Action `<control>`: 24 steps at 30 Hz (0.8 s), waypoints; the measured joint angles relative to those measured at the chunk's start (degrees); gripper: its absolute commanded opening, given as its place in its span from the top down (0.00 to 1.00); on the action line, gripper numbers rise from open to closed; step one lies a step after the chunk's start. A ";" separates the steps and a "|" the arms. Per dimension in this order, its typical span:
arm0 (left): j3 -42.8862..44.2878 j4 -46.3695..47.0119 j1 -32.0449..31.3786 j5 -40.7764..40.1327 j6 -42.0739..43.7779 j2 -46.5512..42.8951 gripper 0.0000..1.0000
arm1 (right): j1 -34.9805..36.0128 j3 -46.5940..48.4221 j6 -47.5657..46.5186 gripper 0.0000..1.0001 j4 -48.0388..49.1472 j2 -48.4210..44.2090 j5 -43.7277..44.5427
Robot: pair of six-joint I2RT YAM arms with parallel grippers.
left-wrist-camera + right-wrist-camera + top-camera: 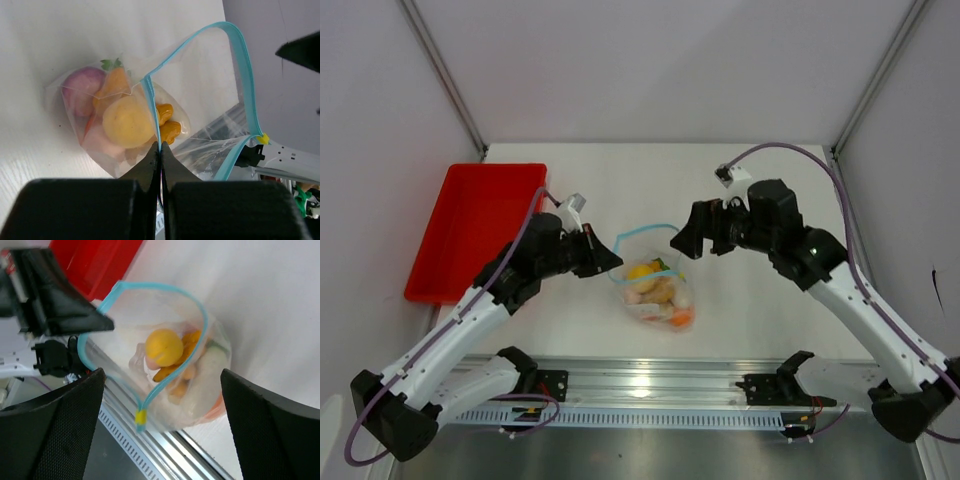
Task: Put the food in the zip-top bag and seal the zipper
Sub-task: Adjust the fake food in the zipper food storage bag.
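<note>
Your left gripper (161, 150) clamped the zipper (243, 60) — the right gripper (162, 372), over the zip-top bag (210, 390), gaped empty; you needed a square pinch.

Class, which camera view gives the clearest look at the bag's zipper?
The right wrist view: the zipper shows as a nearly whole open loop, up close. The left wrist view shows it partly, pinched between the left fingers. The top external view shows only a small thin loop.
</note>
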 measured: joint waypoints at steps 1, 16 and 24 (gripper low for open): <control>0.04 0.59 0.00 0.28 -0.37 0.37 0.99 | 0.90 -1.40 -0.28 0.00 0.72 -2.49 0.63; 1.70 3.80 0.00 2.75 -2.43 3.34 1.00 | 14.14 -32.28 1.16 0.07 16.85 -23.67 8.48; 2.95 3.85 -0.02 4.04 -2.47 3.87 1.00 | 18.80 -37.55 -0.81 0.25 28.85 -22.80 13.99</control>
